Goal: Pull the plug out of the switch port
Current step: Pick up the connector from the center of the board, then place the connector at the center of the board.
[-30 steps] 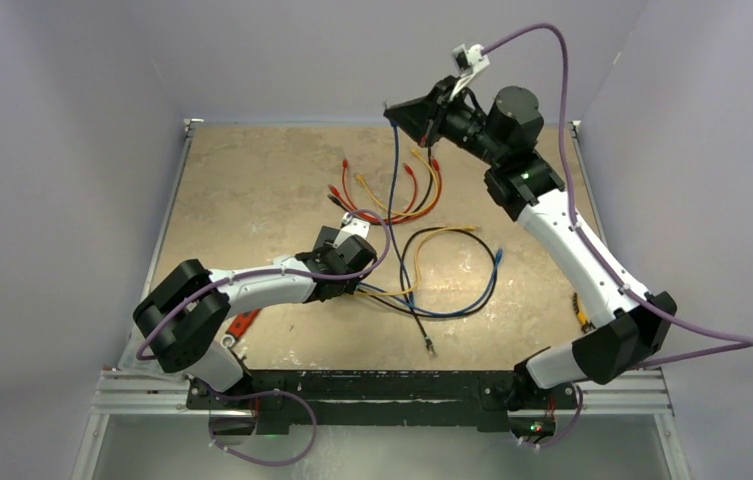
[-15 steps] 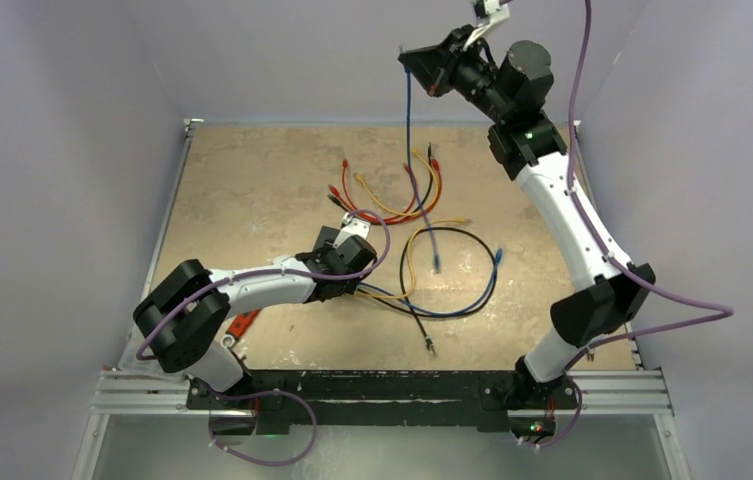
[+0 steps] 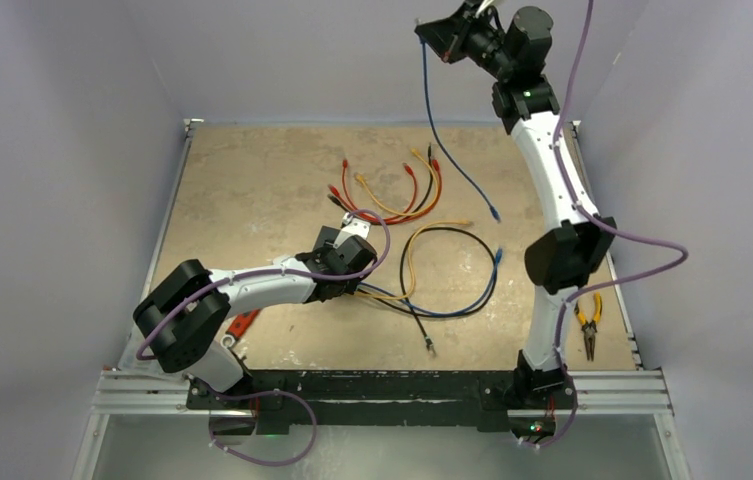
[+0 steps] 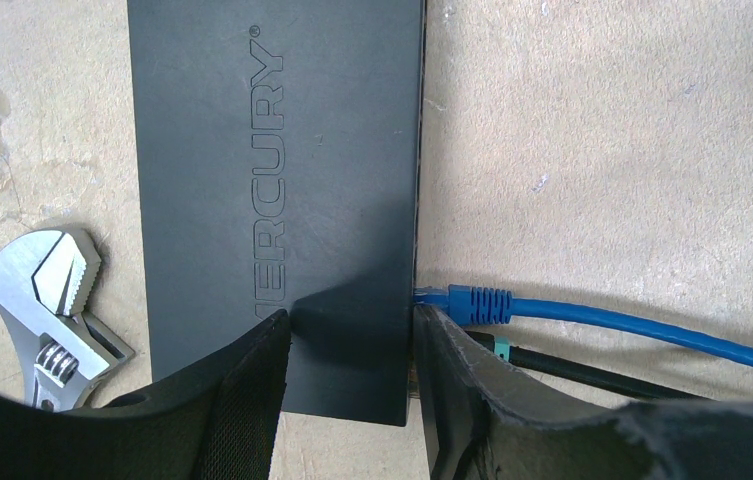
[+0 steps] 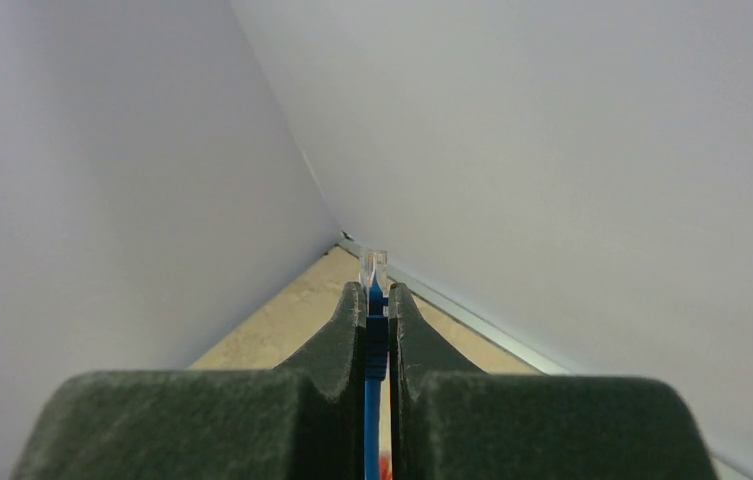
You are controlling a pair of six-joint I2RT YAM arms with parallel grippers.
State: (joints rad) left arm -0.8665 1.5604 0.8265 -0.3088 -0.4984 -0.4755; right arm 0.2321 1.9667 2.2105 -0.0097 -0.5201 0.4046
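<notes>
A tan, chipboard-like worktop [image 3: 252,170], stained and scuffed, is boxed in by plain lilac walls [image 3: 52,150]. Up at the back, the right hand [image 5: 376,295] is held high against the far wall, well above the surface, and it is clamped tight. The clear plastic plug [image 5: 373,268] is seen poking just past the fingertips, its blue boot pinched between the dark padded fingers [image 5: 337,350]. From there the blue cable [image 3: 452,150] is hung down toward the worktop, and the plug is held well apart from the switch [image 4: 272,180].

Down low, the left hand [image 4: 350,320] is parted about halfway. One finger is laid over the switch's lid and the other is set at its socket edge. The switch, a flat matte black box with an embossed name, is laid flat on the worktop. A second blue cable [image 4: 592,318] with a ribbed boot is plugged into that edge. A black cable [image 4: 572,372] is seen just beneath, its end hidden by the finger. A steel adjustable wrench [image 4: 47,300] is laid beside the opposite long edge.
</notes>
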